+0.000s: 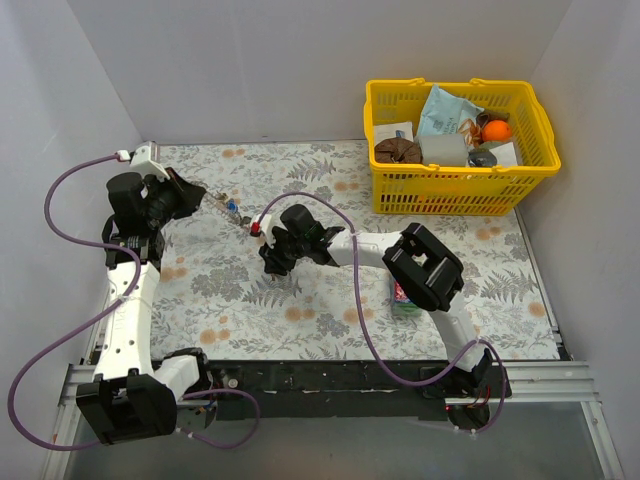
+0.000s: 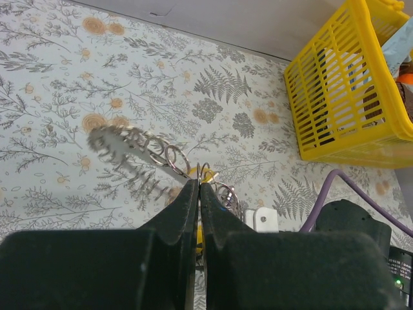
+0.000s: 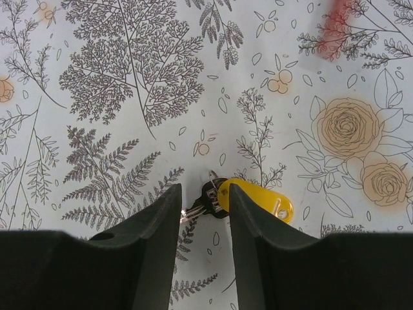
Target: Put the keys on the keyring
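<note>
My left gripper (image 1: 203, 197) is shut on the thin silver wire of the keyring (image 2: 202, 172) and holds it above the table. A string of silver rings (image 2: 151, 150) hangs from it, blurred. From above, small keys (image 1: 232, 209) with coloured heads dangle off the left gripper towards the right. My right gripper (image 1: 275, 264) is open and low over the table. In the right wrist view its fingers (image 3: 205, 192) straddle a black-headed key (image 3: 210, 199) with a yellow tag (image 3: 256, 199), which lies flat on the cloth. A red blur (image 3: 335, 29) shows at the top right.
A yellow basket (image 1: 455, 185) with assorted items stands at the back right and shows in the left wrist view (image 2: 335, 152). A blue-green snack packet (image 1: 404, 297) lies under the right arm. White walls close three sides. Purple cables loop off both arms.
</note>
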`<move>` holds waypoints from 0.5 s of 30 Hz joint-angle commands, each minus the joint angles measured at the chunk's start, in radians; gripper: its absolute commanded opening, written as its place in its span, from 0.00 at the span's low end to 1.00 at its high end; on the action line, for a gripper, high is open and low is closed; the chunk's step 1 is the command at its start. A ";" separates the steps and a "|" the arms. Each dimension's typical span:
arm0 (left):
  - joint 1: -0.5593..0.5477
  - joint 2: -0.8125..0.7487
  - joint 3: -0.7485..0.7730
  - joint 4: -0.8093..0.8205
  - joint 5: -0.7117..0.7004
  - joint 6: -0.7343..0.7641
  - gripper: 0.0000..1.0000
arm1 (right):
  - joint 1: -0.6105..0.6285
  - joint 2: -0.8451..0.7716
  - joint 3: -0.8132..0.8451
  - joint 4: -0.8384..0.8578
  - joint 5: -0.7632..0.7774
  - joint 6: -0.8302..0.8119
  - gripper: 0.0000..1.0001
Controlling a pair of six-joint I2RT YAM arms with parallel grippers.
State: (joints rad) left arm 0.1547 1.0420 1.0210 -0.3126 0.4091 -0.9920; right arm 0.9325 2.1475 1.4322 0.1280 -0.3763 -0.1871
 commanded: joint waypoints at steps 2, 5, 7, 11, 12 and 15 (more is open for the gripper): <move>0.003 -0.016 0.025 0.046 0.033 -0.002 0.00 | 0.005 0.011 0.022 0.041 -0.027 0.002 0.42; 0.003 -0.016 0.021 0.050 0.054 -0.005 0.00 | 0.005 0.023 0.028 0.041 -0.027 0.011 0.39; 0.003 -0.017 0.019 0.052 0.071 -0.005 0.00 | 0.005 0.034 0.034 0.039 -0.030 0.017 0.36; 0.003 -0.020 0.016 0.053 0.082 -0.007 0.00 | 0.005 0.041 0.036 0.044 -0.024 0.018 0.28; 0.005 -0.019 0.017 0.053 0.086 -0.007 0.00 | 0.005 0.041 0.036 0.045 -0.021 0.020 0.27; 0.005 -0.020 0.016 0.063 0.118 -0.008 0.00 | 0.005 0.045 0.040 0.048 -0.019 0.024 0.24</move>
State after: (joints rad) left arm 0.1551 1.0420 1.0210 -0.3058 0.4667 -0.9924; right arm 0.9325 2.1696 1.4330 0.1394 -0.3912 -0.1741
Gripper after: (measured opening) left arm 0.019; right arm 0.255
